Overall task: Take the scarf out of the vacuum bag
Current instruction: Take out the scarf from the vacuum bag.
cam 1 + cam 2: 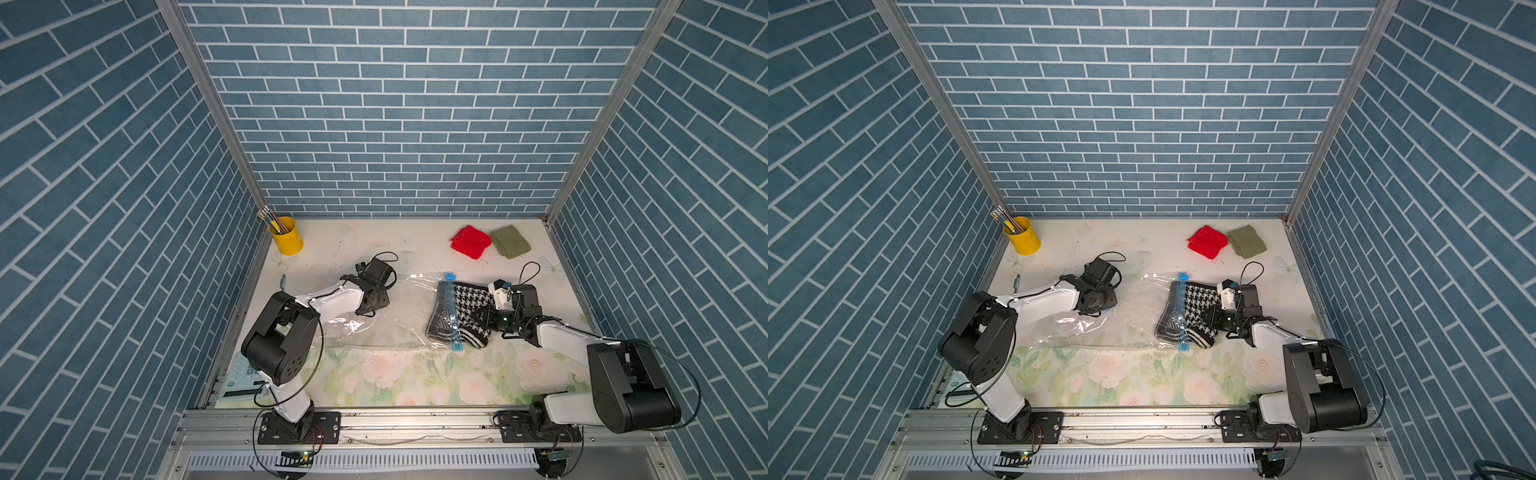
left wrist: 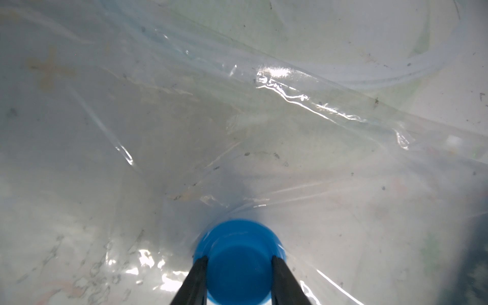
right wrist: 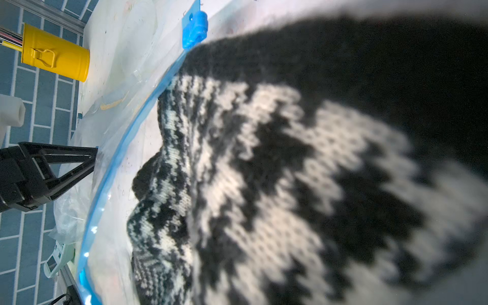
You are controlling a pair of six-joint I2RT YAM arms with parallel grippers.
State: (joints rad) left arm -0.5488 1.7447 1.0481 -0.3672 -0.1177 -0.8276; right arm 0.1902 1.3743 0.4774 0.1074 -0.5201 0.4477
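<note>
- Left end effector [image 2: 239, 260]: clamped on valve cap [image 2: 239, 237] of bag [image 1: 395, 307].
- Right end effector [image 1: 478, 313]: closed on scarf [image 1: 467, 299].
- Scarf: lying across zip strip [image 1: 452, 316], partly inside bag, on desk [image 1: 374, 374].

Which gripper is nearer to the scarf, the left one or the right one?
Right. The right gripper is shut on the scarf itself. The left gripper is across the vacuum bag, clamped on its valve cap.

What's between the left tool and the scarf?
Just clear plastic of the vacuum bag, empty there, up to the scarf; both top views show it.
</note>
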